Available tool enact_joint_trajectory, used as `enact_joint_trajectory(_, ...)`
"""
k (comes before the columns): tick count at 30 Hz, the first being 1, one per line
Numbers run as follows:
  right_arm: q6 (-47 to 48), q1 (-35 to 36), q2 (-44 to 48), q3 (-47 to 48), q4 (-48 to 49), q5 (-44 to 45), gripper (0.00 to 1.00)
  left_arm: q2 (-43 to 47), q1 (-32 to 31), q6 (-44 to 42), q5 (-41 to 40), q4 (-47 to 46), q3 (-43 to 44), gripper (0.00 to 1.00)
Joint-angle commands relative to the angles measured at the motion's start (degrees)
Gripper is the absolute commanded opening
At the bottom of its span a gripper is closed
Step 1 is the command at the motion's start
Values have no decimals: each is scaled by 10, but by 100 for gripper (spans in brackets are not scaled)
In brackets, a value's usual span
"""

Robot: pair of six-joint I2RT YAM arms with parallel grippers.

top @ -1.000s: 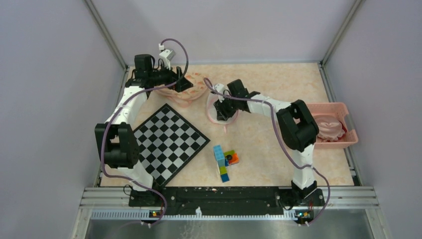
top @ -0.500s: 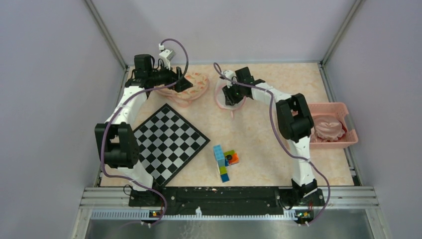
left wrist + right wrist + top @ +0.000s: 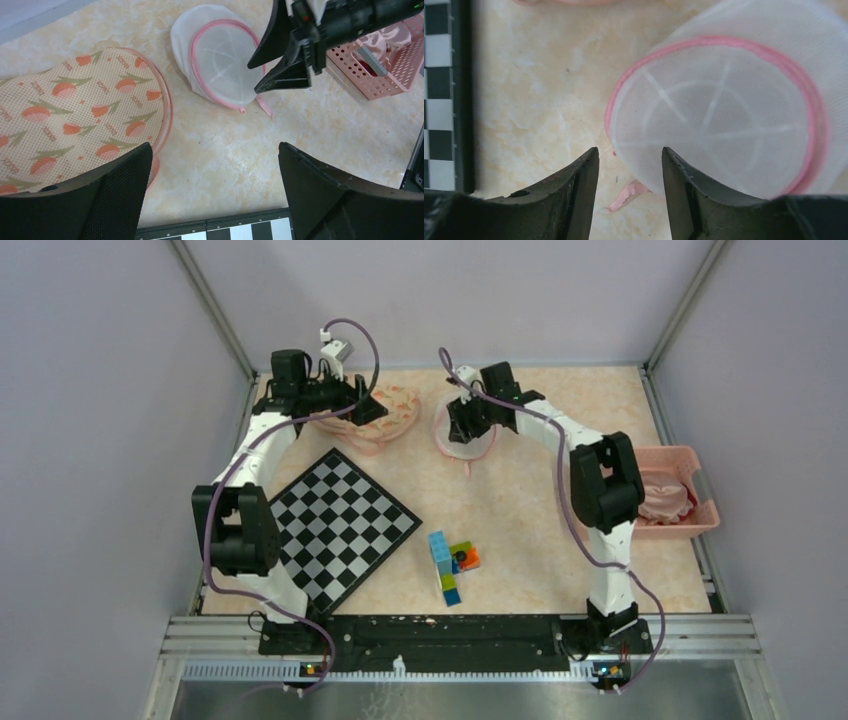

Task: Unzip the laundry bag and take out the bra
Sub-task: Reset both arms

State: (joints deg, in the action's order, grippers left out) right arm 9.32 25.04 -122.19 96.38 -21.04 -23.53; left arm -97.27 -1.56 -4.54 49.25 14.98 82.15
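Two bags — mesh laundry bag, peach-print bag | one basket | one chessboard

One checkerboard is lying on the surface. Two round pink-trimmed bags are lying beyond the checkerboard: one white mesh laundry bag and one peach-printed bag. One pink basket, holding one pink garment, and one cluster of coloured blocks are sitting to its right.

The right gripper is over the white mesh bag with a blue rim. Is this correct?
Only the colour is wrong: the rim is pink, as the right wrist view shows. The right gripper is over the white mesh bag with a pink rim.
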Motion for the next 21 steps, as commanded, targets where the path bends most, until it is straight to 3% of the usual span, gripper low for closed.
enact_joint_trajectory(1, -15, -12, 89, 21, 9, -29, 50, -5, 1, 2, 9, -22, 12, 99)
enact_joint_trajectory(9, -25, -45, 146, -7, 2, -37, 59, -16, -3, 1, -3, -24, 25, 99)
enact_joint_trajectory(13, -32, -67, 180, -36, 9, -35, 63, -44, -3, 13, -10, 5, 71, 99)
enact_joint_trajectory(21, -61, -164, 273, -115, 20, -52, 68, -164, 4, -10, -144, 215, 304, 99)
